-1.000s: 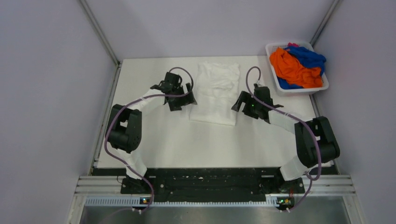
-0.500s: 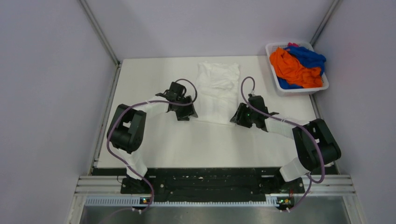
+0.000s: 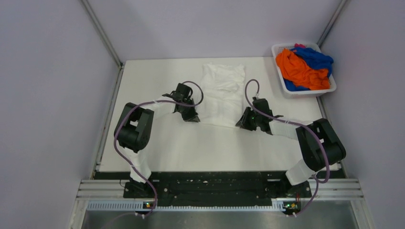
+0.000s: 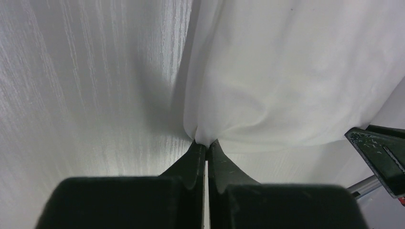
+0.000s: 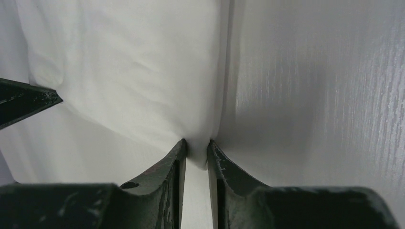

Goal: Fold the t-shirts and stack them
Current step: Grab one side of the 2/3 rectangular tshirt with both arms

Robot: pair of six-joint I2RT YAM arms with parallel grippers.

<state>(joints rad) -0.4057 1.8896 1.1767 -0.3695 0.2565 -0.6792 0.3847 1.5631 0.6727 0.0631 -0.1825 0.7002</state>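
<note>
A white t-shirt [image 3: 222,95] lies partly folded on the white table, its hem toward me. My left gripper [image 3: 195,117] is shut on the near left corner of that white t-shirt [image 4: 267,86], the cloth pinched between the fingertips [image 4: 199,151]. At the near right corner my right gripper [image 3: 240,124] is still closing its jaws on a fold of the same white t-shirt [image 5: 143,81]. The left gripper [image 4: 207,144] and the right gripper [image 5: 196,145] both rest low on the table. Orange [image 3: 298,70] and blue [image 3: 315,57] t-shirts are heaped in the basket.
The white plastic basket [image 3: 329,88] stands at the back right corner of the table [image 3: 200,148]. Grey walls enclose the table on the left, back and right. A black rail runs along the near edge by the arm bases.
Both grippers came down toward me to the shirt's near corners; the left has closed on the cloth, the right is still closing. The hem has bunched slightly at each corner.
</note>
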